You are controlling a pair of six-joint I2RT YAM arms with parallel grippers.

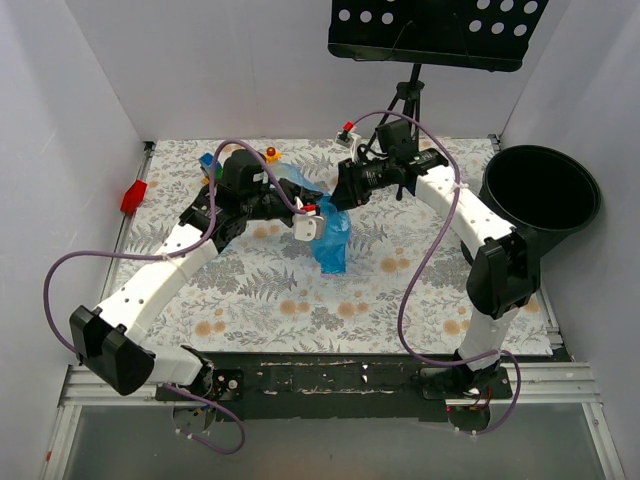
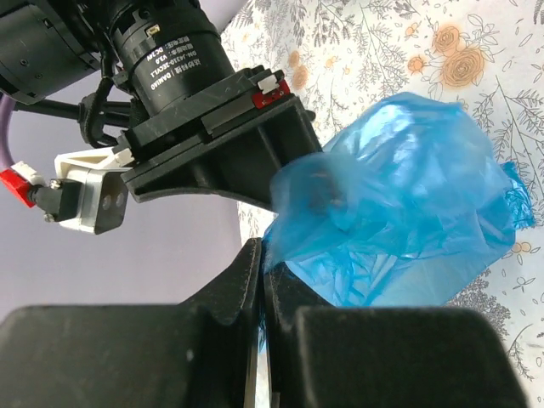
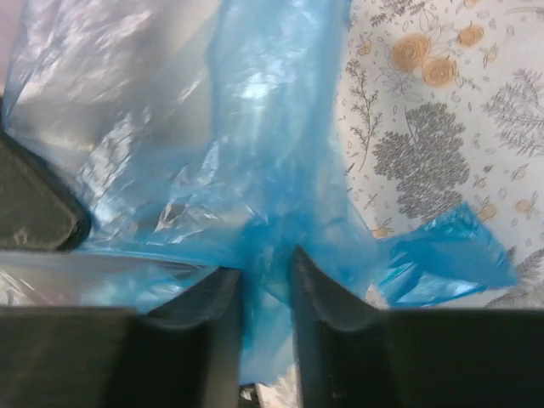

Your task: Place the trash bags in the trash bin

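Note:
A blue trash bag (image 1: pixel 331 240) hangs between my two grippers over the middle of the floral table, its lower end trailing toward the cloth. My left gripper (image 2: pixel 263 253) is shut on one edge of the bag (image 2: pixel 408 195); from above it sits at the bag's left (image 1: pixel 293 200). My right gripper (image 3: pixel 266 274) meets the bag (image 3: pixel 255 127) from the right (image 1: pixel 340 192). Its jaws stand a little apart with bunched blue film running between them. The black trash bin (image 1: pixel 592 205) stands at the right edge, beyond the right arm's elbow.
A black perforated music stand (image 1: pixel 430 30) overhangs the back. Small coloured toy blocks (image 1: pixel 210 160) and an orange piece (image 1: pixel 271 153) lie at the back left, behind the left gripper. A red object (image 1: pixel 133 196) sits at the left wall. White walls enclose three sides.

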